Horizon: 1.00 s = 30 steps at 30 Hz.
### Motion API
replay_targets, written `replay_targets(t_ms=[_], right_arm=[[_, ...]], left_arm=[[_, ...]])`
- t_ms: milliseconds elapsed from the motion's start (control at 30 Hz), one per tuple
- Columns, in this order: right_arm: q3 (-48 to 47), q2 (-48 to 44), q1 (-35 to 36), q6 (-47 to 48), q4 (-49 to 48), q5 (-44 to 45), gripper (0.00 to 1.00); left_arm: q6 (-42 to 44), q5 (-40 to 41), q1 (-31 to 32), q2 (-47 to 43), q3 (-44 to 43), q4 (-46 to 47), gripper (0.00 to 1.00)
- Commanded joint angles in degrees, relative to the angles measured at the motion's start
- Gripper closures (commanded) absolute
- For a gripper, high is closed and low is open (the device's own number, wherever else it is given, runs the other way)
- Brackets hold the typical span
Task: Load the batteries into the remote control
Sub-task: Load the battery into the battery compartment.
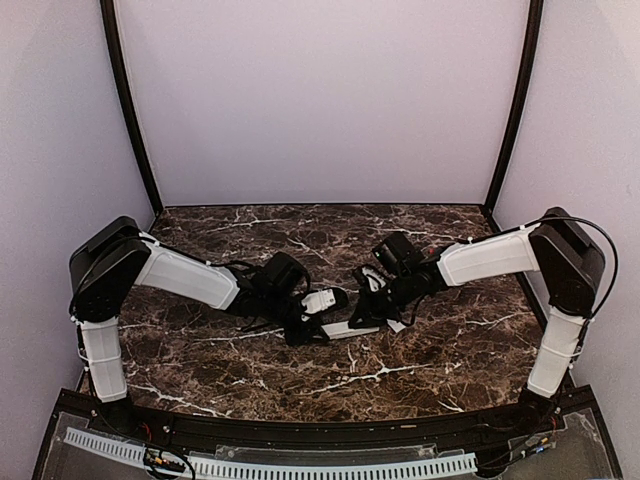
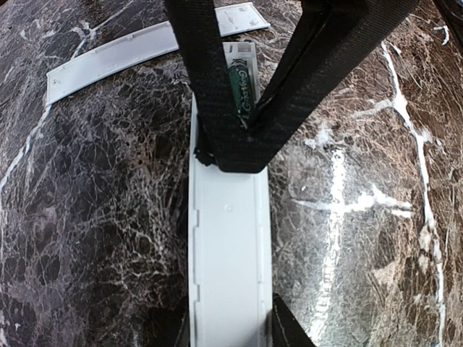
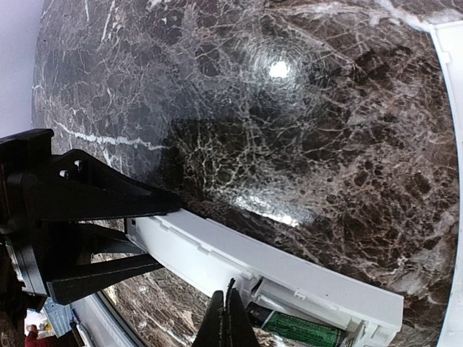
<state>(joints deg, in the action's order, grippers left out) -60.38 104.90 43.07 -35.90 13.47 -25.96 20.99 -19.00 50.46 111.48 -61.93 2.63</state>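
The remote control (image 2: 228, 246) is a long white bar lying on the marble, recess up. My left gripper (image 2: 230, 329) is shut on its near end, one finger on each side. A battery with a green label and dark end (image 2: 239, 83) lies in the compartment at the far end; it also shows in the right wrist view (image 3: 304, 330). My right gripper (image 3: 230, 319) is shut with nothing between the fingers, tips down on the remote control (image 3: 239, 256) beside that battery. From above, both grippers (image 1: 305, 325) (image 1: 367, 312) meet over the remote control (image 1: 350, 329). No red battery shows.
The flat white cover strip (image 2: 116, 58) lies on the marble beyond the remote, to the left; its edge shows in the right wrist view (image 3: 452, 144). Dark marble table (image 1: 420, 370) with walls at the back and sides.
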Motion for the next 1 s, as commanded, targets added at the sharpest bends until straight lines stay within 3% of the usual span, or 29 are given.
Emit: replay_targets(t_ms=[0, 567, 967], right_arm=[[1.9, -1.3, -0.9, 0.0, 2.1, 3.1, 1.0], [5.2, -3.5, -3.3, 1.2, 2.5, 3.4, 1.0], [-0.1, -4.2, 0.1, 4.9, 4.0, 1.2, 1.0]], left_arm=[[1.2, 0.2, -0.2, 0.2, -0.7, -3.7, 0.78], [2.1, 0.9, -0.1, 0.4, -1.0, -4.9, 0.79], [2.0, 1.3, -0.2, 0.6, -1.5, -5.5, 0.79]])
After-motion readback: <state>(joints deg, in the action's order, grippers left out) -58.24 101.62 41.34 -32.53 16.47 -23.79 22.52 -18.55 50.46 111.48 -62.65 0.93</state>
